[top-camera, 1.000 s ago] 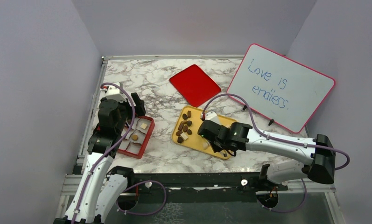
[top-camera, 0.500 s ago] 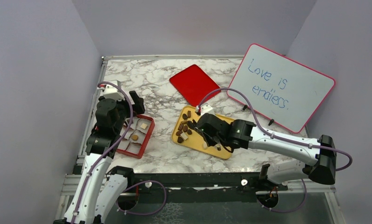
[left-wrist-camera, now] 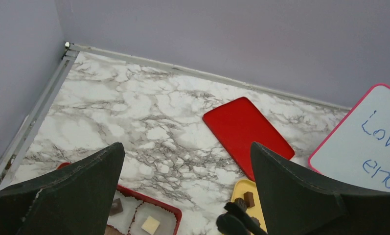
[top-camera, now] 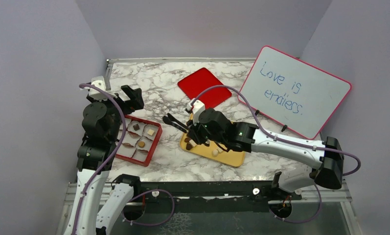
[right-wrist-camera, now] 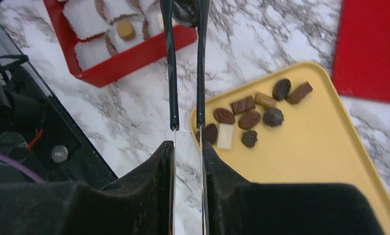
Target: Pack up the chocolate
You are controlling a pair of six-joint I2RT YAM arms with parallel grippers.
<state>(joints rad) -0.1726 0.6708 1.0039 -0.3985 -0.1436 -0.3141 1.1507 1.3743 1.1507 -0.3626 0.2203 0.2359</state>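
Note:
Several dark brown, tan and white chocolates (right-wrist-camera: 250, 119) lie on a yellow tray (top-camera: 229, 157). A red compartment box (top-camera: 145, 163) to its left holds a few chocolates (top-camera: 142, 144). My right gripper (top-camera: 196, 131) is shut on thin metal tongs (right-wrist-camera: 172, 73). Their black tips pinch a dark chocolate (right-wrist-camera: 184, 12) above the marble between tray and box, near the box's right edge. My left gripper (top-camera: 129, 97) is open and empty, raised above the box's far end. In the left wrist view (left-wrist-camera: 188, 147) it looks over the box (left-wrist-camera: 156, 203) and the tong tips (left-wrist-camera: 237, 218).
A flat red lid (top-camera: 204, 89) lies on the marble behind the tray. A red-framed whiteboard (top-camera: 295, 90) leans at the right. Walls close in the left, back and right sides. The black table edge (right-wrist-camera: 31, 122) runs below the box.
My right arm has swung left off the tray, carrying the tongs toward the red box. My left arm has lifted straight up.

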